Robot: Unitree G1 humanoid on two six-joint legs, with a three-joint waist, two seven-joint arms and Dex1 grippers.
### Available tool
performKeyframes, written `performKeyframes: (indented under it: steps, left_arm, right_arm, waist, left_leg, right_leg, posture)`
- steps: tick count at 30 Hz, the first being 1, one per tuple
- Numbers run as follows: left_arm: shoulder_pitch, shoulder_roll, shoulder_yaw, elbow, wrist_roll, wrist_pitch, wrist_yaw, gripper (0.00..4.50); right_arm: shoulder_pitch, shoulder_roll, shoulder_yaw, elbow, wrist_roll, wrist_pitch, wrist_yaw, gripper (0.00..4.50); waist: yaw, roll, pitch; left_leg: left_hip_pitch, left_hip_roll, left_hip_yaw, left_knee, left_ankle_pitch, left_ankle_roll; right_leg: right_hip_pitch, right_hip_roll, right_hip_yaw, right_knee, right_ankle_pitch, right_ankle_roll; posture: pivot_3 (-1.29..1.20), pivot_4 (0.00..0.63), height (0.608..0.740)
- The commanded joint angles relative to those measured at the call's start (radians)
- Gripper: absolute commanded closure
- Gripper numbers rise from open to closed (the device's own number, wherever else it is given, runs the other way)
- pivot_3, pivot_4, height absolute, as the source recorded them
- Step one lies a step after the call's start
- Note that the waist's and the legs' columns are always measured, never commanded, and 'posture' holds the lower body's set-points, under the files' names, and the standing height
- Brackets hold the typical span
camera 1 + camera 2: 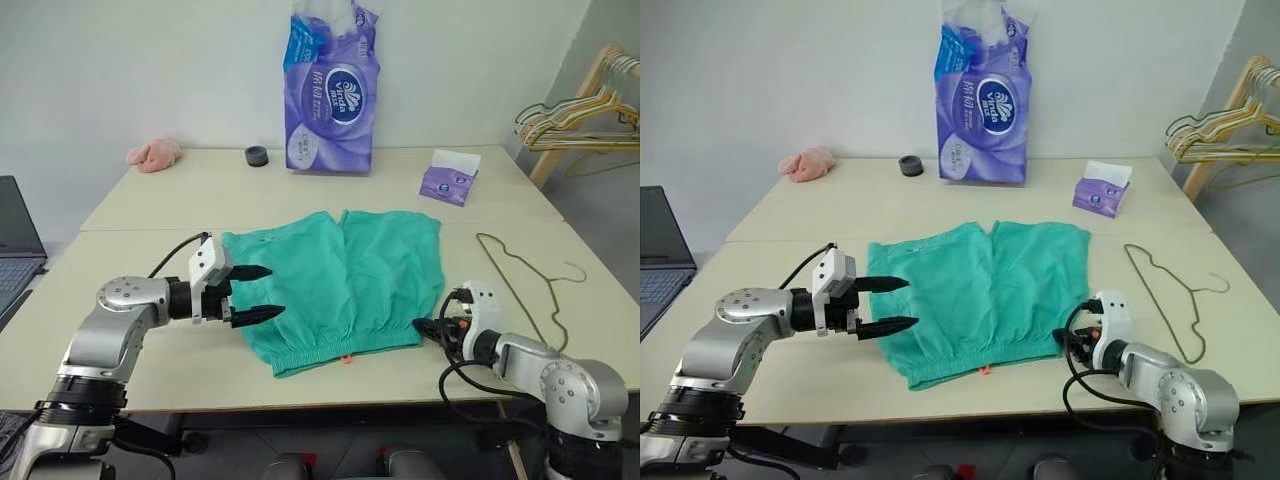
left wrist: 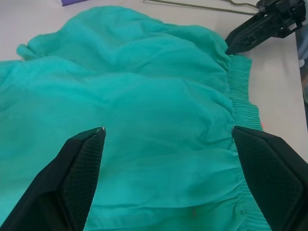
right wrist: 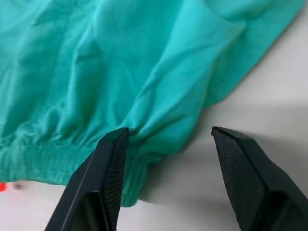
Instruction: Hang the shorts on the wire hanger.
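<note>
Shorts (image 1: 340,285) flat on table (image 1: 180,200), wire hanger (image 1: 525,280) beside, grippers flanking

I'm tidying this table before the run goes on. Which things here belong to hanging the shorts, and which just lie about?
Belongs to the job:
- teal-green cloth shorts
- thin olive-green wire hanger

Just lying about:
- purple tissue pack
- small purple tissue box
- pink cloth lump
- dark tape roll
- laptop
- bunch of hangers
</note>
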Motion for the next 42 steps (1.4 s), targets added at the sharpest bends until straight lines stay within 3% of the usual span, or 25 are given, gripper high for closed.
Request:
performKeyframes:
  steps: [1, 6, 13, 19, 22, 26, 31, 37, 42]
  left_arm:
    - [-0.014, 0.010, -0.004, -0.037, -0.010, 0.006, -0.020, 0.00]
    - [0.011, 0.054, -0.014, -0.060, -0.017, 0.022, -0.092, 0.00]
    - [0.019, 0.076, -0.004, -0.054, -0.013, 0.020, -0.106, 0.00]
    - [0.065, 0.094, 0.019, -0.102, -0.026, 0.035, -0.100, 0.00]
    - [0.101, 0.100, 0.030, -0.139, -0.036, 0.049, -0.091, 0.00]
    - [0.121, 0.105, 0.032, -0.169, -0.047, 0.067, -0.087, 0.00]
    - [0.116, 0.102, 0.026, -0.175, -0.051, 0.077, -0.089, 0.00]
    - [0.075, 0.082, -0.010, -0.136, -0.039, 0.064, -0.101, 0.00]
    - [0.043, 0.061, -0.034, -0.107, -0.033, 0.053, -0.103, 0.00]
  right_arm:
    - [-0.073, 0.034, -0.058, 0.021, 0.058, 0.060, 0.018, 2.84]
    - [-0.119, 0.022, -0.024, 0.079, 0.055, 0.089, 0.036, 4.48]
    - [-0.122, -0.093, 0.100, 0.130, -0.006, 0.000, 0.083, 4.48]
    - [-0.208, -0.423, 0.266, 0.308, -0.152, -0.235, 0.288, 4.48]
    - [-0.360, -0.521, 0.425, 0.511, -0.340, -0.502, 0.391, 4.48]
    - [-0.588, -0.481, 0.582, 0.806, -0.548, -0.817, 0.452, 4.48]
    - [-0.809, -0.341, 0.654, 1.102, -0.708, -1.113, 0.443, 4.48]
    - [-0.868, -0.279, 0.632, 1.214, -0.749, -1.237, 0.513, 4.48]
    - [-0.846, -0.354, 0.587, 1.186, -0.783, -1.241, 0.503, 2.95]
  waist:
    - [-0.001, 0.000, 0.000]
    - [-0.004, 0.000, 0.000]
    - [-0.005, 0.001, 0.001]
    - [0.000, 0.002, 0.010]
    - [-0.003, 0.001, 0.015]
    - [-0.015, 0.000, 0.020]
    - [-0.017, -0.002, 0.021]
    - [-0.011, -0.002, 0.021]
    - [-0.006, -0.002, 0.021]
  left_leg:
    - [0.000, 0.000, 0.000, 0.000, 0.000, 0.000]
    - [0.000, 0.001, 0.000, 0.000, 0.000, 0.000]
    - [-0.001, 0.000, 0.000, -0.001, 0.000, 0.001]
    - [0.000, -0.001, 0.002, 0.000, 0.000, 0.001]
    - [0.000, 0.000, 0.002, 0.000, 0.000, 0.001]
    - [0.000, 0.001, 0.004, 0.000, 0.000, 0.001]
    - [-0.001, 0.001, 0.002, -0.001, 0.000, 0.001]
    - [-0.006, 0.000, -0.004, 0.000, 0.000, 0.001]
    - [-0.007, -0.001, -0.004, 0.001, 0.000, 0.001]
  right_leg:
    - [0.000, 0.000, 0.000, 0.000, 0.000, 0.000]
    - [0.000, 0.001, 0.000, 0.000, 0.000, 0.000]
    - [-0.001, 0.000, 0.000, -0.001, -0.001, 0.000]
    - [0.000, -0.001, 0.001, -0.001, 0.000, 0.001]
    - [0.000, -0.001, 0.001, -0.001, 0.000, 0.001]
    - [-0.002, 0.000, 0.002, 0.000, 0.001, 0.001]
    - [-0.003, 0.000, 0.001, 0.001, 0.004, -0.005]
    - [-0.005, -0.003, -0.001, -0.002, 0.004, -0.005]
    - [-0.006, -0.006, 0.000, -0.001, 0.004, -0.004]
  posture:
    - [-0.05, 0.020, 0.740]
    - [-0.04, 0.021, 0.740]
    - [-0.03, 0.022, 0.740]
    - [0.00, 0.030, 0.740]
    - [0.01, 0.031, 0.740]
    - [0.02, 0.030, 0.740]
    - [0.01, 0.029, 0.740]
    - [-0.02, 0.021, 0.740]
    - [-0.06, 0.025, 0.740]
